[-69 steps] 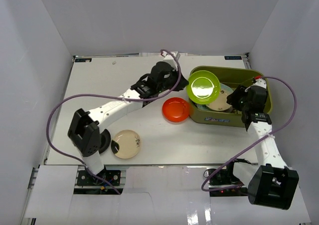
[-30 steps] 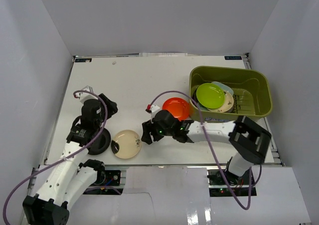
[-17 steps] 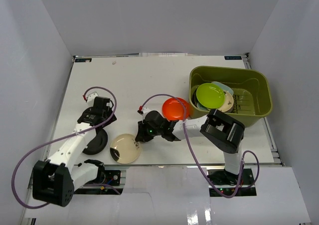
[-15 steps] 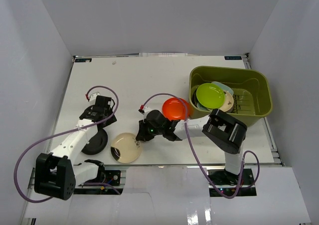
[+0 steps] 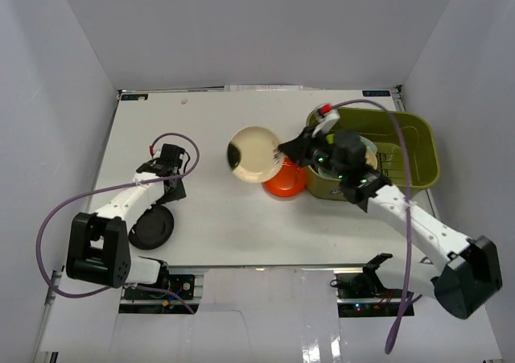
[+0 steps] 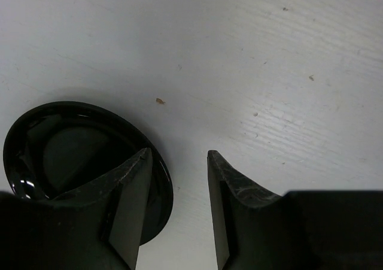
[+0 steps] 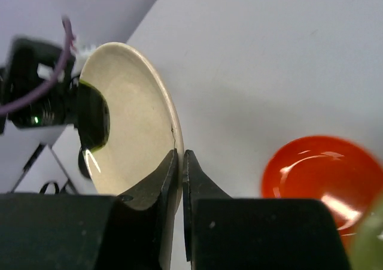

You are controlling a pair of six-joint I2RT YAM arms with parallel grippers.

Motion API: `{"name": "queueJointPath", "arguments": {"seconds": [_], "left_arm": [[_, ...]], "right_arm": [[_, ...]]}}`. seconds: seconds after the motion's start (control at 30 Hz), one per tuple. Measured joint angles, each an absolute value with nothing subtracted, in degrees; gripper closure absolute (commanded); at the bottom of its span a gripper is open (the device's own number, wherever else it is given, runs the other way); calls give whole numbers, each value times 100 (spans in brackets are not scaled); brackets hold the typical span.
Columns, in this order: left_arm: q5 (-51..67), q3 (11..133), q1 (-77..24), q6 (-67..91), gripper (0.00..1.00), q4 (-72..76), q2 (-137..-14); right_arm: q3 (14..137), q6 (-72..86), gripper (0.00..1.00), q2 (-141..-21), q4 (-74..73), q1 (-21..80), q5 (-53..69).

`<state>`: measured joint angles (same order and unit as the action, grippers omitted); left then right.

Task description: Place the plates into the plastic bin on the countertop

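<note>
- Lifting the cream plate (image 5: pixel 256 154) clear of the countertop (image 5: pixel 201 121), the right gripper (image 5: pixel 278 149) pinches its rim between clenched fingers and holds it tilted on edge just left of the plastic bin (image 5: pixel 418 129).
- 1 second ago that plate lay flat well to the left of the bin, with the right gripper spread over it; the pick-up is now made, and what remains, by the look of it, is a short carry to the right and a release over the bin.
- Directly under the raised plate, the orange-red plate (image 5: pixel 283 179) sits touching the bin's left wall, not yet collected.
- Well to the left of the bin, the left gripper (image 5: pixel 170 190) has swung in beside the black plate (image 5: pixel 153 226); its fingers stand apart with bare table between them and grasp nothing, though 1 finger overlaps the plate's rim in the wrist view.
- Inside the bin, the right arm hides most of the plates already delivered.
- White and matte, the countertop shows faint scuffs and specks; pale grey walls (image 5: pixel 241 25) close it in on 3 sides, the bin against the right wall, and purple cables (image 5: pixel 64 210) loop from both arms.
</note>
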<state>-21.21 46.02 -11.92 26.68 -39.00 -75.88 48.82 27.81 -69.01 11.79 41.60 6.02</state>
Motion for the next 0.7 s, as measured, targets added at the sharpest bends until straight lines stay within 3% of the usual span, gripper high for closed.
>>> {"name": "queueJointPath", "arguments": {"seconds": [0.27,0.5,0.57,0.6,0.7], "left_arm": [[-2078,4984,-1192,2499,27,-4274,-8519],[-2043,5310,-1192,2469,30,-4626,-8860],[-2053,5332,-1192,2482,33,-4698,-8980],[-2060,5334,-1192,2488,35,-4729,-9056],[-2099,5380,-1192,2499,41,-4853,-9242]], "right_arm": [[5052,2233,92,-5765,263,738,541],[4528,2200,90,-6326,-172,-764,773],[4462,2250,77,-6646,-183,-1004,904],[4442,2287,64,-6783,-176,-1103,976],[4407,2373,45,-6904,-176,-1253,1144]]}}
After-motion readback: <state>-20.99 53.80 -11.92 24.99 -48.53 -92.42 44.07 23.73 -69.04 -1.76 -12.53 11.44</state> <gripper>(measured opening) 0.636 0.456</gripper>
